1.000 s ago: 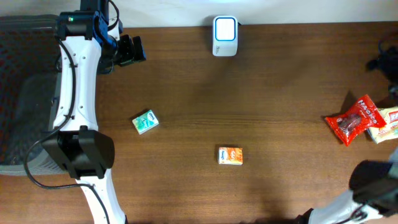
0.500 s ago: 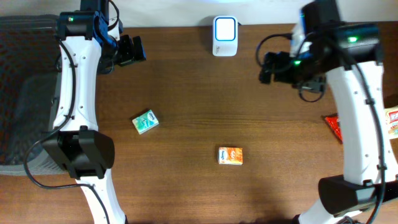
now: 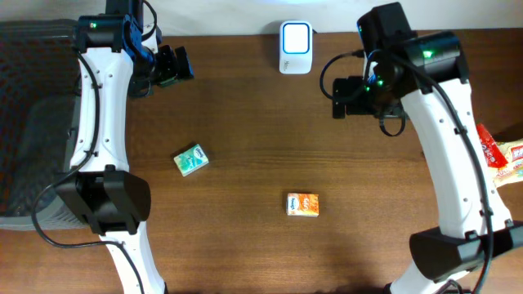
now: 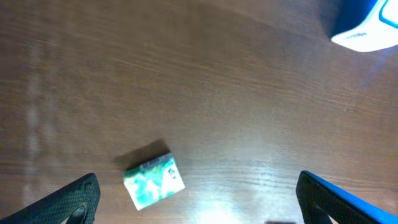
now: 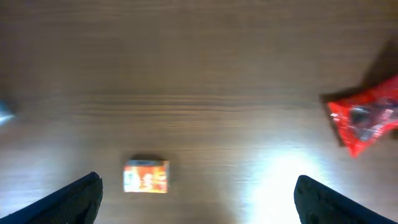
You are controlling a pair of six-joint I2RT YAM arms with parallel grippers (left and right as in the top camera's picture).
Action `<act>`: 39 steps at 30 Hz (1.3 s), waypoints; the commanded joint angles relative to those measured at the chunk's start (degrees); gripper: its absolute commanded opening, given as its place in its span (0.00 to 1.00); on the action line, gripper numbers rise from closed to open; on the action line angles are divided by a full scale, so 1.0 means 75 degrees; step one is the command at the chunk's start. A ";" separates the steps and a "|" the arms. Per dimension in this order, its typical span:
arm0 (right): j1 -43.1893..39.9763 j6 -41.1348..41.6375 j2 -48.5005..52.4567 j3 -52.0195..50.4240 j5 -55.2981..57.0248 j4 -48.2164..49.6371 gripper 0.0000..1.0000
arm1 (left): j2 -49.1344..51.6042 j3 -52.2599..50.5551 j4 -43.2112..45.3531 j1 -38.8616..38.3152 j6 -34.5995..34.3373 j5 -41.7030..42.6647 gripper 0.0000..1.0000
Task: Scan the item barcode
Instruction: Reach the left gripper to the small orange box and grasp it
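Overhead, the brown wooden bench (image 3: 245, 122) carries a scanner (image 3: 295, 47) at its far edge, a green box (image 3: 191, 160) left of centre, an orange box (image 3: 302, 204) nearer the front and a red packet (image 3: 489, 149) at the right edge, with bare wood between them; both arms hang near the far side, the left fingers (image 3: 175, 65) and right fingers (image 3: 340, 96) turned toward the scanner. The left wrist view has its fingers spread wide, pinching nothing, above the green box. In the right wrist view the fingers are likewise spread and bare, with the orange box at lower left.
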 commanded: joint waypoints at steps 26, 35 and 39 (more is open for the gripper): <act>0.0015 -0.0061 0.0105 -0.0055 0.0600 0.0204 0.98 | -0.1081 -0.2471 -0.1026 -0.3299 0.0746 -0.0944 0.99; 0.0015 -0.0061 0.0105 -0.0055 0.0600 0.0204 0.98 | -0.1081 -0.5683 0.0866 -0.3803 0.2008 0.2410 0.99; 0.0015 -0.0061 0.0105 -0.0055 0.0600 0.0204 0.98 | -0.1081 -0.6630 0.1792 -0.3841 0.2060 0.3442 0.99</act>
